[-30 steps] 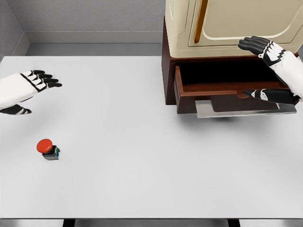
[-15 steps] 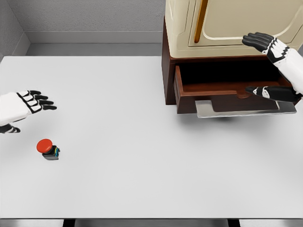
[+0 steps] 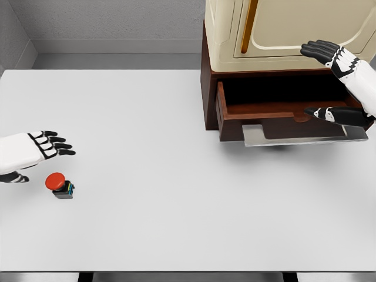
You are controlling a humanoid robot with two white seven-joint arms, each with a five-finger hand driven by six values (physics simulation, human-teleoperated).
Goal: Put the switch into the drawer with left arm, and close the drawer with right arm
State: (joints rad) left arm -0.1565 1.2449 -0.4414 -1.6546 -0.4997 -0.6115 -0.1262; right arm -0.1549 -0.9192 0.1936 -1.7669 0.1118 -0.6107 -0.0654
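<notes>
The white surface (image 3: 176, 147) runs to a grey wall (image 3: 111, 20) at the back, with a grey strip of floor showing between them. A cream-and-brown cabinet (image 3: 282, 35) stands at the far right; its brown drawer (image 3: 258, 108) is pulled out, a grey handle plate (image 3: 294, 138) below its front. The red-capped switch (image 3: 59, 185) sits near the left edge, upright, well apart from the drawer. The left hand (image 3: 44, 148) hovers just above it, fingers spread, grasping nothing. The right hand (image 3: 332, 76) is relaxed beside the drawer, empty.
</notes>
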